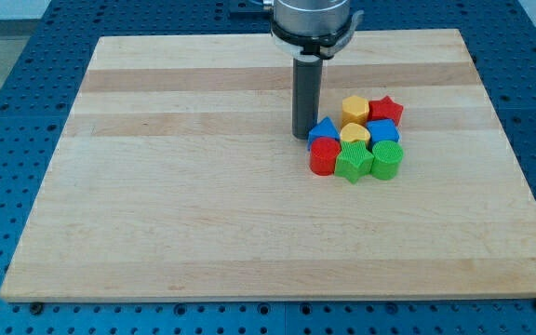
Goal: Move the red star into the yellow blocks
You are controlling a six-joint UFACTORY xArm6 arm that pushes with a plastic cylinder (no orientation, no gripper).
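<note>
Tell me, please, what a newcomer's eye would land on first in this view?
A tight cluster of coloured blocks right of the board's middle: the red star at its upper right, touching the yellow hexagon, with the yellow heart just below. Next, my tip, standing at the cluster's left edge beside the blue block.

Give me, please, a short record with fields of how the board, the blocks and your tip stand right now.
surface: wooden board on a blue perforated table
cluster: eight blocks packed together at the view's right
red star: top right of the cluster, beside the yellow hexagon
yellow heart: middle, between two blue blocks
front row: red cylinder, green blocks
my tip: just left of the cluster, near the left blue block; contact cannot be told
</note>
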